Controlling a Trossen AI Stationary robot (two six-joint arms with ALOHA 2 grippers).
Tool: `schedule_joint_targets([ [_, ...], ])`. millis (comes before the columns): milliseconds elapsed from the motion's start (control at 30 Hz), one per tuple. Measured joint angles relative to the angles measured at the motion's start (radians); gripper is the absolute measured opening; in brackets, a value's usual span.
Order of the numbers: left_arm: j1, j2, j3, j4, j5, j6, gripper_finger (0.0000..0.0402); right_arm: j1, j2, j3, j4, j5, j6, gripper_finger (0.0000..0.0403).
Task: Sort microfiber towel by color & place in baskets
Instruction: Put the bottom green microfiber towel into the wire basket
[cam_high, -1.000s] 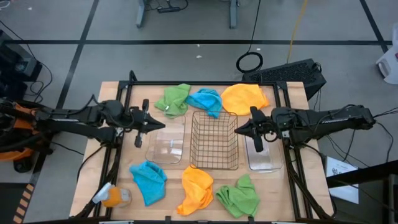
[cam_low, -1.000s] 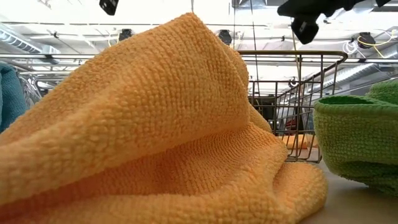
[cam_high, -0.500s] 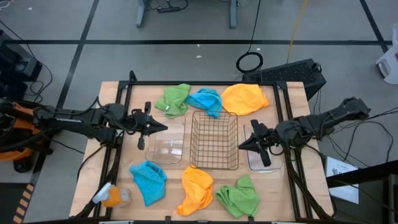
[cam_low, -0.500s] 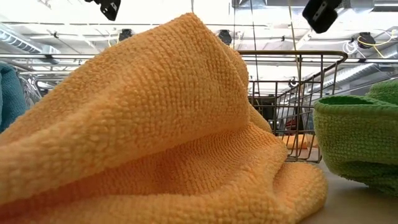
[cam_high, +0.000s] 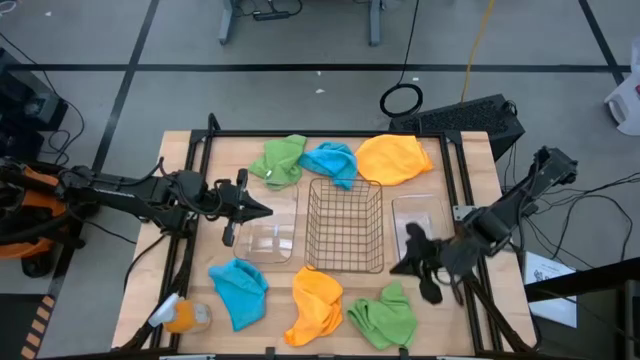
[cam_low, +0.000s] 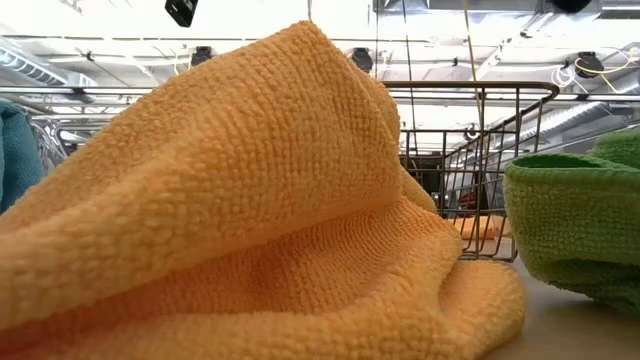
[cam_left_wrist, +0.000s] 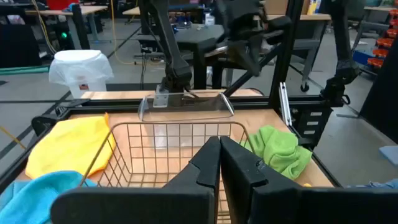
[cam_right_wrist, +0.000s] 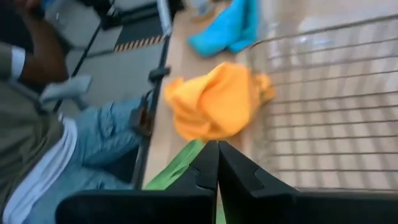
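Six towels lie on the table in the high view. At the far edge are a green towel (cam_high: 280, 160), a blue one (cam_high: 332, 162) and an orange one (cam_high: 393, 158). At the near edge are a blue one (cam_high: 238, 292), an orange one (cam_high: 316, 305) and a green one (cam_high: 383, 315). The wire basket (cam_high: 345, 225) stands in the middle between two clear baskets (cam_high: 268, 238) (cam_high: 420, 222). My left gripper (cam_high: 267, 211) is shut above the left clear basket. My right gripper (cam_high: 392, 270) is shut high above the near end of the right clear basket, beside the wire basket's near right corner.
A small orange-and-white object (cam_high: 180, 315) lies at the near left corner. Dark frame rails (cam_high: 455, 180) run along the table's sides. A person (cam_right_wrist: 37, 93) sits beyond the near edge. In the low view the near orange towel (cam_low: 250, 220) hides most of the table.
My right arm has swung from above the right clear basket toward the table's near edge and stayed high, ending well above the table. Its fingers stayed shut. The left gripper drifted slightly toward the near edge. No towel has moved.
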Motion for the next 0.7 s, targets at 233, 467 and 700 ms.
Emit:
schedule_joint_targets([
  [233, -0.03, 0.054, 0.0, 0.007, 0.0, -0.045, 0.0018, 0.13, 0.208, 0.121, -0.122, 0.0, 0.123, 0.002],
  [467, -0.068, 0.107, 0.0, 0.031, -0.032, -0.123, 0.0018, 0.226, 0.386, 0.169, -0.114, 0.002, 0.139, 0.0107],
  [700, -0.107, 0.154, 0.0, 0.073, -0.105, -0.13, 0.0018, 0.241, 0.506, 0.192, -0.111, 0.018, 0.15, 0.0222],
])
